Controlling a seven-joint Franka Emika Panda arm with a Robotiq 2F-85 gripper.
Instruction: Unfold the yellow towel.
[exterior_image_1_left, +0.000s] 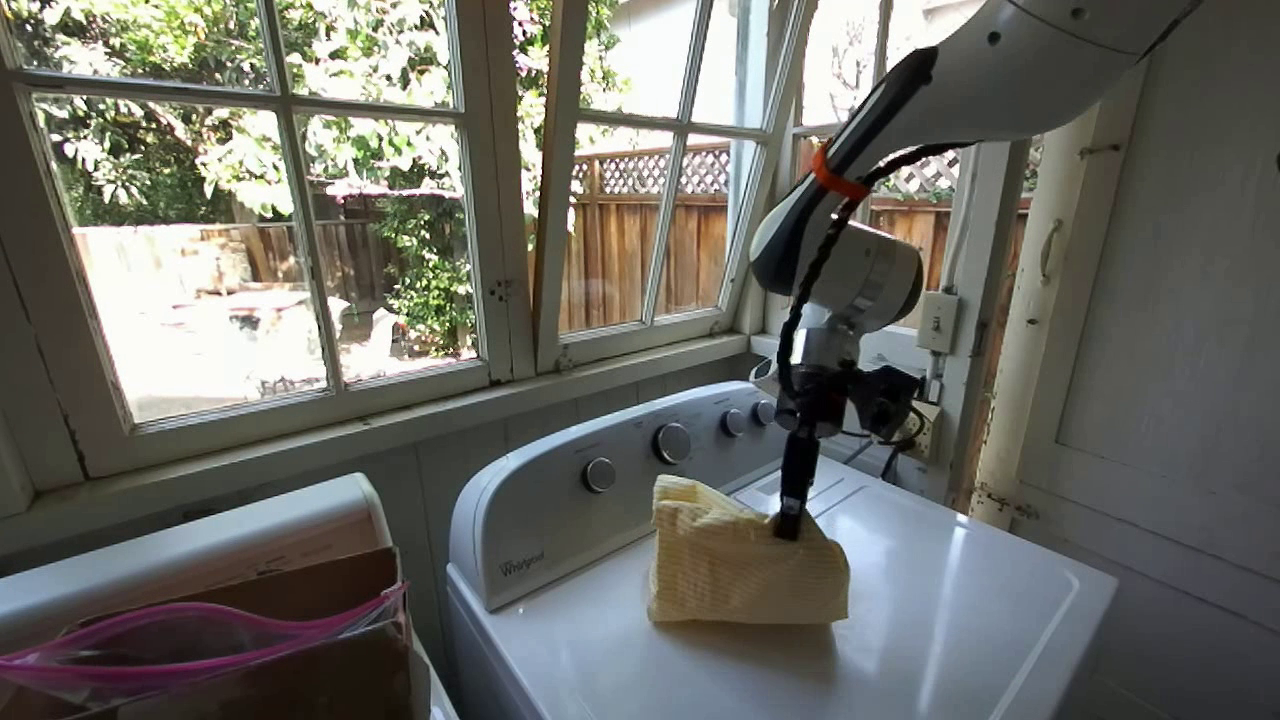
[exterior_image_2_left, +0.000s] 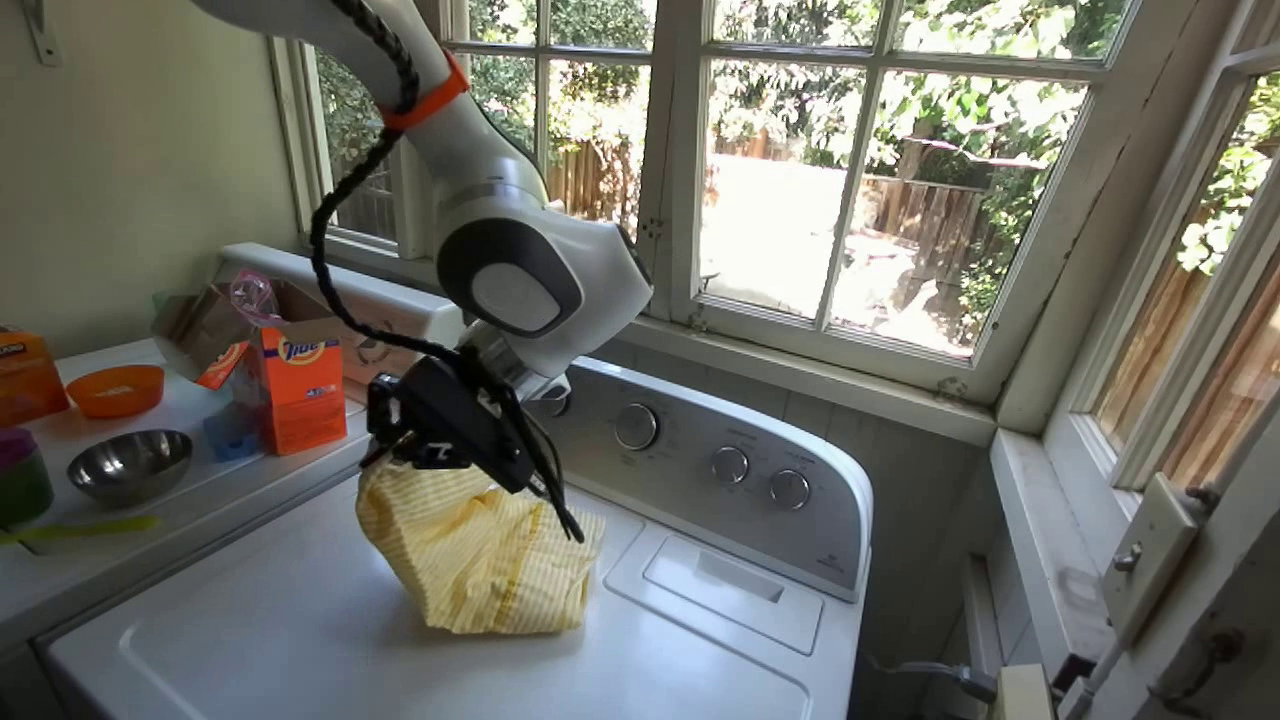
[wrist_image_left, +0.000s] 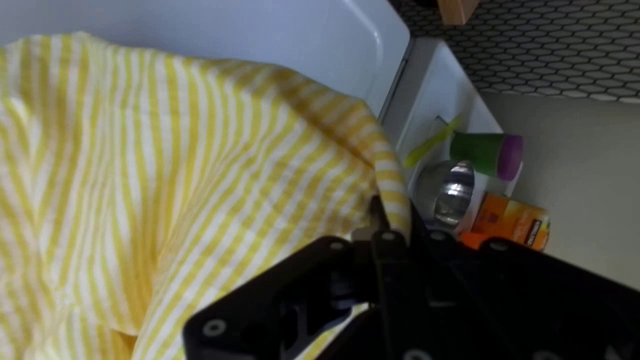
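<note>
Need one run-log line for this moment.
gripper: shut on yellow towel | towel: bunched, upper part above appliance top | unfold: incomplete

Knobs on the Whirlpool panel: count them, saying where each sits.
4, left to right in an exterior view: near knob, larger knob, then third knob and far knob, close together toward the far end of the panel. None seems hidden.

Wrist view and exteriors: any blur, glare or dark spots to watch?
Wrist view: yellow towel slightly soft, gripper dark with little detail. Both exterior views: windows overexposed in patches. In an exterior view, bright glare streaks the white machine top.
</note>
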